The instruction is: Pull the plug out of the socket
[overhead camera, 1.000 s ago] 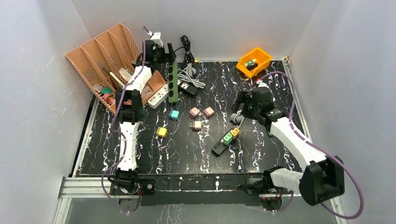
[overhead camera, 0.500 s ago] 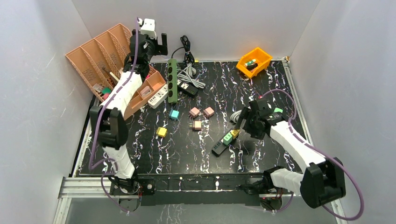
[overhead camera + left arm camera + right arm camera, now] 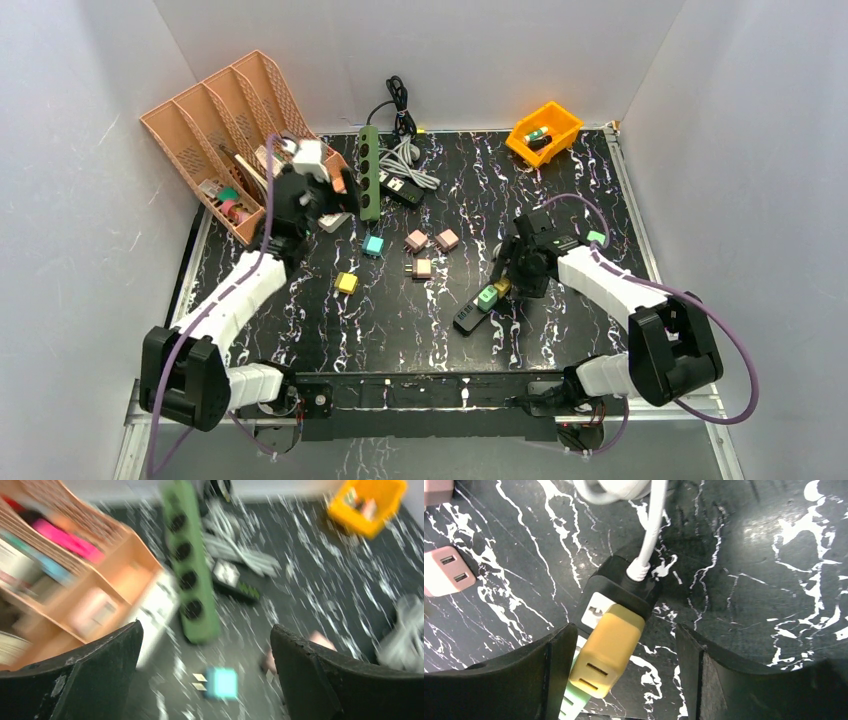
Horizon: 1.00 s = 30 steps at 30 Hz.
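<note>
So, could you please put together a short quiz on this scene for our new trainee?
1. True or false: the cable leaving the black power strip is red.
2. How many plugs sit in that strip? A one; B two; C four.
3. Fill in: the fingers of the right gripper stand on either side of the ____ plug.

Key: 1 false, it is white; 2 B; 3 yellow.
</note>
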### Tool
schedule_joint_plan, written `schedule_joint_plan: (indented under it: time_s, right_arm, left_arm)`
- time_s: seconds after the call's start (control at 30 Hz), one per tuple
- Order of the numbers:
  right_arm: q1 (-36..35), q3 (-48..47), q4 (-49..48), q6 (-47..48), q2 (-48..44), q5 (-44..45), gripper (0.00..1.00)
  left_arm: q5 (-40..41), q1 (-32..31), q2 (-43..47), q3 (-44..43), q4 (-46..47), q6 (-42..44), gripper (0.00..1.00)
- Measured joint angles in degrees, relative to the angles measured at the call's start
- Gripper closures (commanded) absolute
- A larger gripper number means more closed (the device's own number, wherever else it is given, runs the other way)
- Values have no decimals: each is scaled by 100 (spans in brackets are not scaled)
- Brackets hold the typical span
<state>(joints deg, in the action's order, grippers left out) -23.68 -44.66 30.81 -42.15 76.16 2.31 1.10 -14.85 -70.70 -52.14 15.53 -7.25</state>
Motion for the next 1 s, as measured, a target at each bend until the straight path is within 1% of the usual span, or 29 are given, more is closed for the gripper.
schedule_joint_plan:
  time_s: [0.03,0.07,0.1,0.13,0.17,0.23,0.27,0.37,0.43,0.67,0.8,1.0]
  right_arm:
    - [-50,0,-9,-7,15,-13,26]
    - [-105,0,-26,-20,24,-13,31]
    - [-160,0,-42,-39,24,-17,42]
    - [-208,0,-63,-55,24,-17,57]
    - [-243,0,-70,-61,24,-20,75]
    - [-284,-20,-72,-133,15,-76,94]
    - [-286,-28,-90,-133,-9,-103,100]
    - [-295,-33,-79,-131,-7,-74,100]
    - [-297,-68,-33,-107,-7,-39,100]
    - [-306,-479,122,140,-286,94,100]
    - [-304,-852,208,195,-501,90,100]
    - [-284,-1005,234,275,-726,68,100]
  left_arm:
    - [-22,-201,28,251,-46,-184,2]
    - [-44,-378,31,452,-68,-337,2]
    - [-83,-678,28,750,-50,-540,2]
    - [-149,-955,24,1036,-52,-739,2]
    - [-197,-1169,15,1224,-44,-872,2]
    - [-284,-1648,-55,1650,9,-1217,2]
    - [-317,-1827,-114,1803,42,-1366,2]
    - [-407,-2304,-372,2111,210,-1768,2]
    - [-546,-2566,-538,2155,356,-1961,2]
    - [-940,-3394,-1471,1816,994,-2341,2]
    - [-1169,-3637,-1825,1703,1349,-2542,2]
    - [-1799,-3672,-2225,1554,1937,-2806,2]
